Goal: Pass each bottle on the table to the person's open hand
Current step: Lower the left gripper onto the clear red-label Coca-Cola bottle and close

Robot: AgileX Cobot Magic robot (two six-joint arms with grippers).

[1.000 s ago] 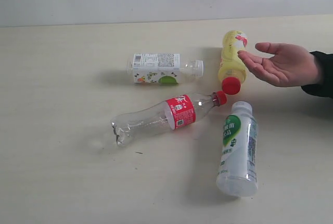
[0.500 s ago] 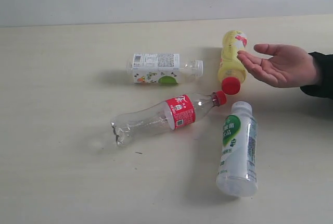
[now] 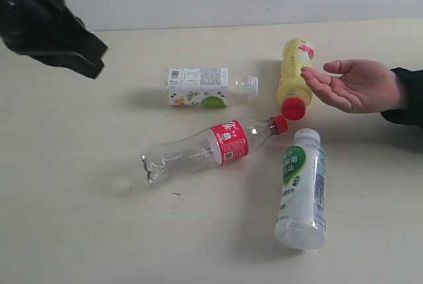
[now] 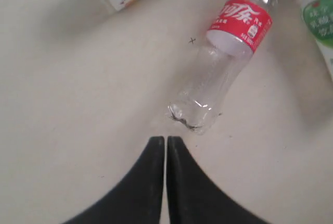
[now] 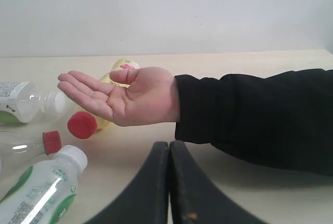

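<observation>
4 bottles are lying on their sides on the table [image 3: 79, 218]; none is in a gripper.

Left gripper [image 4: 165, 141]: jaws pressed together, gripping nothing, hanging over bare table with the base of the cola bottle [image 4: 221, 62] just ahead of its tips. Right gripper [image 5: 169, 147]: jaws likewise together, nothing in them, sitting well above the table and facing the person's open hand [image 5: 125, 99].

In the exterior view the hand is waiting palm up at the right, fingertips just beside the yellow bottle [image 3: 295, 76]. The small clear bottle [image 3: 201, 86] is lying well to its left. The white-green milky bottle [image 3: 303, 191] is lying nearest the camera, its cap near the cola bottle's cap.

Judgement: you are lining the left gripper up on the cola bottle. You are needing the jaws spread wide before lowering. Be aiming across the body at the red label, not along it. The round wall is likely rolling off if 1 finger touches first.

Contents: the cola and small clear bottles are showing see-through walls with nothing inside, so they are probably light and easily crushed; be squeezing gently. The yellow and milky walls are hiding their contents, so you cannot tell. All 4 caps are looking on.
</observation>
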